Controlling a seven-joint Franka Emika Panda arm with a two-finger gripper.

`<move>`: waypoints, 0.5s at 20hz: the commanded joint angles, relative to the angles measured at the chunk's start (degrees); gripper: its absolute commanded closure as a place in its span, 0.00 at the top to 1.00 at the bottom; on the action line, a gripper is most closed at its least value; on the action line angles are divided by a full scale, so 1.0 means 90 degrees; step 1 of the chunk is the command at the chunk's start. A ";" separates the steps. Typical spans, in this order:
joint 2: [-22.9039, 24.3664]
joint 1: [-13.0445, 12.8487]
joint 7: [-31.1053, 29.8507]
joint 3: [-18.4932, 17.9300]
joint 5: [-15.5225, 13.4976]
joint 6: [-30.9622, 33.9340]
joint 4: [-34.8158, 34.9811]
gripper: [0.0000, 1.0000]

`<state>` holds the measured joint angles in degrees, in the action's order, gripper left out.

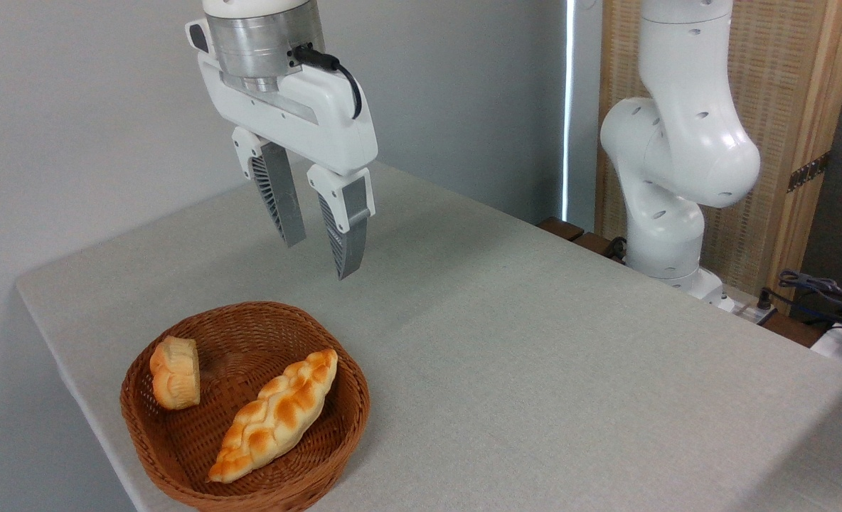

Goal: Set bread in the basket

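A single fixed view looks down at a slant across the table (pixel 535 370) from near one of its corners, standing higher than the tabletop. It faces toward the far edge, where a grey wall (pixel 72 107) closes the scene, and toward the arm's base (pixel 677 235) by the right edge. It sits close: the basket (pixel 179 455) at the near left edge is cut off by the bottom of the frame, and the tool (pixel 319 260) hangs large in the upper left, its top cropped.
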<state>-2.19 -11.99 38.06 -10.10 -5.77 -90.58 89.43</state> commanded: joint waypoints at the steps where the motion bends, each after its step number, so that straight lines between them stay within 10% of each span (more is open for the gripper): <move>1: 0.0057 0.0609 0.0458 0.0516 -0.0111 0.0171 -0.0074 1.00; 5: 0.0087 0.1398 0.0449 0.1354 -0.0101 0.0162 -0.0045 1.00; 10: 0.0106 0.1440 0.0390 0.1435 -0.0101 0.0171 0.0014 1.00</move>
<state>-1.84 -0.04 41.19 2.15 -5.79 -90.56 89.41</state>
